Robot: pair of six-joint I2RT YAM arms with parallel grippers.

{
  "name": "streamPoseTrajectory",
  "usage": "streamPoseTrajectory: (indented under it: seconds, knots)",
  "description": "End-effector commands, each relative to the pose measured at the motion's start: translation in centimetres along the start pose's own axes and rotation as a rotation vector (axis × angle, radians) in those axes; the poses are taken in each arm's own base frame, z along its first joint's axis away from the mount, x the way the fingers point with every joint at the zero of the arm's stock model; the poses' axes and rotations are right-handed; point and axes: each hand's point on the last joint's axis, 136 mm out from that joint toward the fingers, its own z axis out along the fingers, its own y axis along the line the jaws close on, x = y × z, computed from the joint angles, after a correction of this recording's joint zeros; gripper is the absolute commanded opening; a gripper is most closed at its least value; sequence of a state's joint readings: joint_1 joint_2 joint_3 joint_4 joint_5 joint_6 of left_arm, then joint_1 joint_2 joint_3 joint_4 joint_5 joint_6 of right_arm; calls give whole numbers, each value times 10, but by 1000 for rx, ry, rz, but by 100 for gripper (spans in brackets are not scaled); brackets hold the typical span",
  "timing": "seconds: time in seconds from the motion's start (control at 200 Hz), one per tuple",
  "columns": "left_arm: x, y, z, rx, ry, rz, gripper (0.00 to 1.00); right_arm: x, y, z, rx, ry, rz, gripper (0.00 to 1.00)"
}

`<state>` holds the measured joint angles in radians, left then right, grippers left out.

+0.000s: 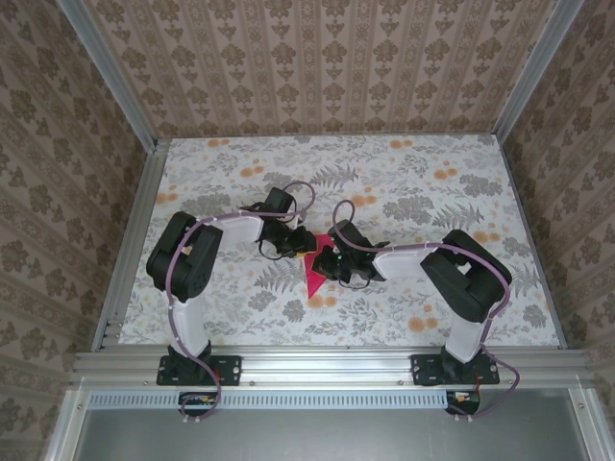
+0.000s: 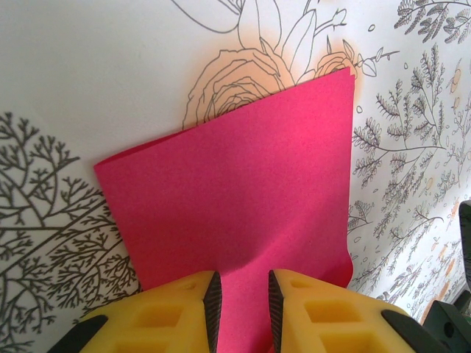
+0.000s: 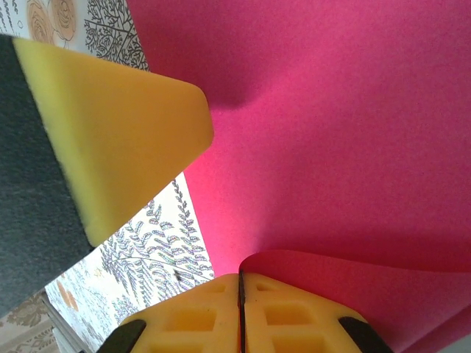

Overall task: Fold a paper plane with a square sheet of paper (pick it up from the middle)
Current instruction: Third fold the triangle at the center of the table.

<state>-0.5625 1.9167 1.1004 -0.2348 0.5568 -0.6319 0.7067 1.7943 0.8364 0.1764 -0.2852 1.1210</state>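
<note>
Square sheet of paper (image 2: pixel 243 184), folded, sits at the middle of the table (image 1: pixel 384 163), with wide flowered surface around its edges. Left gripper (image 2: pixel 241 283) fingers stand slightly apart over one edge. Right gripper (image 3: pixel 240 278) fingers pinch a curled edge.

Magenta sheet (image 2: pixel 243 191), folded over, curling

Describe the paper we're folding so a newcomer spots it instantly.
On the floral-print table, look between the left end effector and right end effector. The square sheet of paper there is partly folded. It alone is plain magenta-pink, unlike the orange flower prints.
</note>
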Motion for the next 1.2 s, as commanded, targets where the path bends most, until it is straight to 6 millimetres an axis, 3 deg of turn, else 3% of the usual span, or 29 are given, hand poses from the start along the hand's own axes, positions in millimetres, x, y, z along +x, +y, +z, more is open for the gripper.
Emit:
streamPoseTrajectory:
  seconds: [0.0,0.865,1.04,1.195]
  knots:
    - [8,14,8,-50,35,-4,28,-3,-4,3,25,1,-6,10]
    - [7,10,4,-39,29,-3,28,-2,-11,11,38,10,10,12]
    - [-10,-3,-21,-12,-49,-21,29,1,-19,11,67,20,14,17]
    - [-21,5,-49,-17,-133,-71,33,2,-23,10,81,23,11,28]
